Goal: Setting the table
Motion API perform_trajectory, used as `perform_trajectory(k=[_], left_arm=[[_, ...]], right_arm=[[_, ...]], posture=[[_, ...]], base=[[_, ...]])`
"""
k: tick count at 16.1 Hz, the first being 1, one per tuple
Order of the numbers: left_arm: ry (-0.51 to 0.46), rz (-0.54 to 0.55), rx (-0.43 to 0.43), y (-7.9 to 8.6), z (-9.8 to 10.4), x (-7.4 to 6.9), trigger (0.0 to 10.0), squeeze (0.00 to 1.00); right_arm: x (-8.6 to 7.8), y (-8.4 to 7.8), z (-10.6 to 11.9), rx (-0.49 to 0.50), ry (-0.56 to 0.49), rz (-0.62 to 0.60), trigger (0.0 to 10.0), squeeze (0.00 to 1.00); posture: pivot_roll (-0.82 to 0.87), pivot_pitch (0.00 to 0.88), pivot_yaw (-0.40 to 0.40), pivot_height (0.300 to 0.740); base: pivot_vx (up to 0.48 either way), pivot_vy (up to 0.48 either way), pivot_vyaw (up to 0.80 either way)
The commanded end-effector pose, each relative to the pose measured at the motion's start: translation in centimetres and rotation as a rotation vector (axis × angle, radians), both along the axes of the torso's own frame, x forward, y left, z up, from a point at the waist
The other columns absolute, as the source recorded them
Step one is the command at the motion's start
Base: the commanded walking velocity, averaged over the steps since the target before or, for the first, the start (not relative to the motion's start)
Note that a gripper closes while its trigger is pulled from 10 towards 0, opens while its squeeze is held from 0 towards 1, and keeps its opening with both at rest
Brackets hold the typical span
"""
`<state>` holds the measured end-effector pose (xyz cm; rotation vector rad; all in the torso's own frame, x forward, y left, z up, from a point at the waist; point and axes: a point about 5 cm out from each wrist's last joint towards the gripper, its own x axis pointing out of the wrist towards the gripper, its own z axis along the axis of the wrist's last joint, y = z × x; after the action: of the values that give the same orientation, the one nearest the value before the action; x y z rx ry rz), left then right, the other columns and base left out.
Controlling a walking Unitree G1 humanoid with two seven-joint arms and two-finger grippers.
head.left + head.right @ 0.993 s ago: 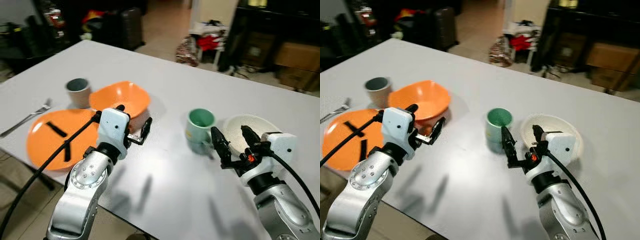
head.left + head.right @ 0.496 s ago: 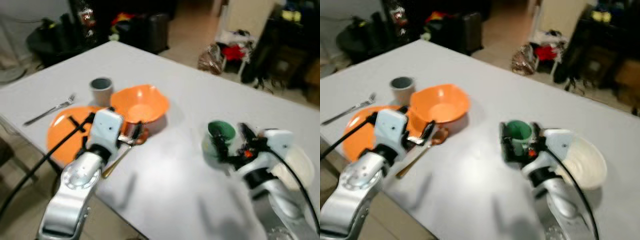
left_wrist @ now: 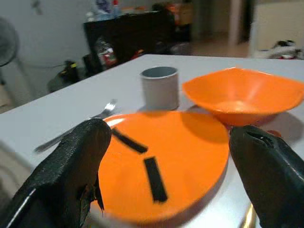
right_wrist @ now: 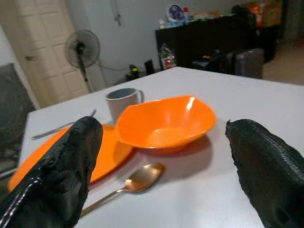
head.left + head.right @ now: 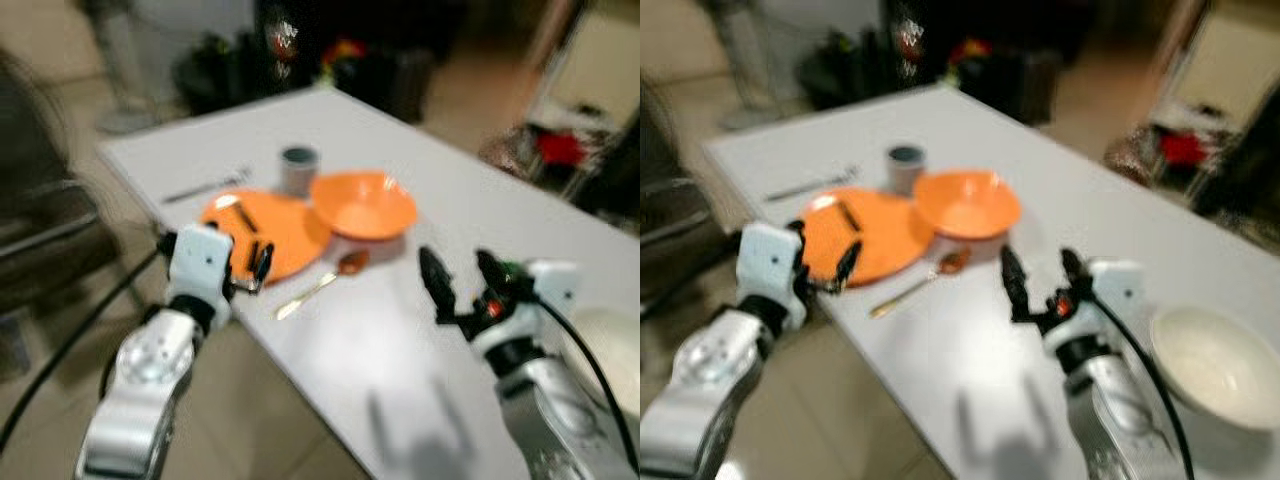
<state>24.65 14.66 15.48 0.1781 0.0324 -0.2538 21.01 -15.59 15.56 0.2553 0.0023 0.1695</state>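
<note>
Orange plate [image 5: 270, 228] on the white table [image 5: 1110, 215], near its corner. Landmark = plate: orange bowl [image 5: 364, 204] just beside it, grey cup [image 5: 298, 170] behind, fork [image 5: 205, 186] nearby, spoon [image 4: 124, 186] beside. Left gripper [image 5: 258, 268] empty, fingers apart, at plate's near edge. Right gripper [image 5: 462, 285] empty, spread wide, well apart from it.

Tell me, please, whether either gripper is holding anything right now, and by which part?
Nothing is held. The left gripper hangs open at the orange plate; the right gripper is open above the table.
</note>
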Motion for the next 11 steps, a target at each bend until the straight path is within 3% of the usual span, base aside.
perform_trajectory(k=[1,2,3,4,11], left_arm=[[0.0,-0.006,0.002,-0.05,0.11,-0.03,10.0,0.0],[0.003,-0.004,0.001,0.01,0.09,-0.05,10.0,0.0],[0.004,-0.003,0.002,0.05,0.09,-0.05,10.0,0.0],[0.005,-0.002,0.002,0.09,0.08,-0.07,10.0,0.0],[0.004,-0.005,0.011,0.2,0.17,0.02,10.0,0.0]], right_arm=[[0.16,-0.37,-0.31,0.001,0.014,-0.024,10.0,1.0],[0.24,-0.46,-0.48,-0.007,0.022,-0.028,10.0,1.0],[0.28,-0.53,-0.58,-0.009,0.027,-0.035,10.0,0.81],[0.3,-0.58,-0.69,-0.011,0.034,-0.045,10.0,0.0],[0.34,-0.63,-1.2,-0.017,0.058,-0.066,10.0,0.0]], posture=[[0.05,0.0,-0.041,0.74],[0.05,0.0,-0.043,0.74],[0.05,0.0,-0.043,0.74],[0.05,0.0,-0.043,0.74],[0.05,0.0,-0.041,0.74]], base=[[0.0,0.304,0.0],[0.0,0.304,0.0],[0.0,0.3,0.0],[0.0,0.3,0.0],[0.0,0.304,0.0]])
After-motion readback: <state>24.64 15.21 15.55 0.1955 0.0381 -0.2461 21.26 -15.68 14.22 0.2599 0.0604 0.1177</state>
